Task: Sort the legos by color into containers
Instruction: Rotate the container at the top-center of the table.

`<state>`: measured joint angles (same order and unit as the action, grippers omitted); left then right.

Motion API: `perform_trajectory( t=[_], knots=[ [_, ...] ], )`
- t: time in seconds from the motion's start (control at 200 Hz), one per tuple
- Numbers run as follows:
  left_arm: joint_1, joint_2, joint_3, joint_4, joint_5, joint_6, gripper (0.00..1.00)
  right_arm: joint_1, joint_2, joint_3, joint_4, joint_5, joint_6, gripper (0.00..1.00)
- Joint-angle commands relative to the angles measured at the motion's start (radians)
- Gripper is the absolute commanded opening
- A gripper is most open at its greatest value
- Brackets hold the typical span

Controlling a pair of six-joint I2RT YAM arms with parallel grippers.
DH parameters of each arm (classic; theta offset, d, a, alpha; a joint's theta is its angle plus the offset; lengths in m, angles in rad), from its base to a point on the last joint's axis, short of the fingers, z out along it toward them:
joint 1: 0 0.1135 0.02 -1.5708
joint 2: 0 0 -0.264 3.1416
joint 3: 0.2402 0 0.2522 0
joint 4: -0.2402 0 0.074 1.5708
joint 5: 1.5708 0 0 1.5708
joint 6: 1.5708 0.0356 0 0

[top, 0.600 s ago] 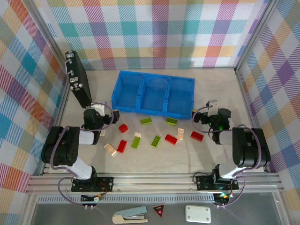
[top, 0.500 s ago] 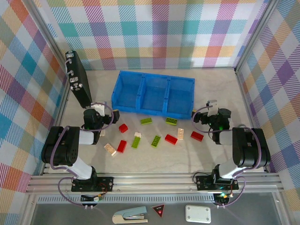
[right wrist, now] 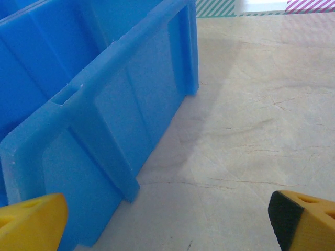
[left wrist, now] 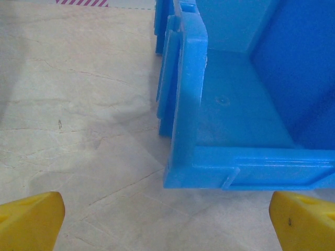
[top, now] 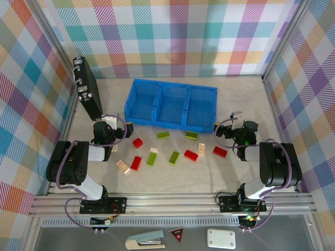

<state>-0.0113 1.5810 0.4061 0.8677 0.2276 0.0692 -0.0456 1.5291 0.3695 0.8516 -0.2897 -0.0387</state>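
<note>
containers [top: 172, 104] blue | legos [top: 173, 157] red, green, cream | walls [top: 178, 36] pastel plaid

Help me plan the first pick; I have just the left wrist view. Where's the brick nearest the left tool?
Observer: A red brick lies just right of the left tool, a little closer to the arms.
Operator: Is anything in the tray yet?
Observer: No. All three compartments of the tray are empty.
Operator: And the right tool?
Observer: The right tool is open, by the tray's right front corner, and a second red brick lies on its near side.
</note>
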Motion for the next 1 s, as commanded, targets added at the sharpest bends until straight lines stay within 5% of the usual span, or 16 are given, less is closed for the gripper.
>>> perform_trajectory(
  t=[0.0,0.665,0.995],
  knots=[
    [0.010,0.001,-0.015,0.039,0.027,0.014,1.00,0.003,0.002,0.019,0.017,-0.040,-0.011,0.99],
    [0.008,-0.002,-0.011,0.037,-0.021,-0.001,1.00,0.006,-0.014,0.026,-0.007,0.022,0.005,0.99],
    [0.002,-0.141,0.054,-0.212,-0.079,-0.012,1.00,0.013,-0.125,0.067,-0.186,0.019,0.007,0.99]
  ],
)
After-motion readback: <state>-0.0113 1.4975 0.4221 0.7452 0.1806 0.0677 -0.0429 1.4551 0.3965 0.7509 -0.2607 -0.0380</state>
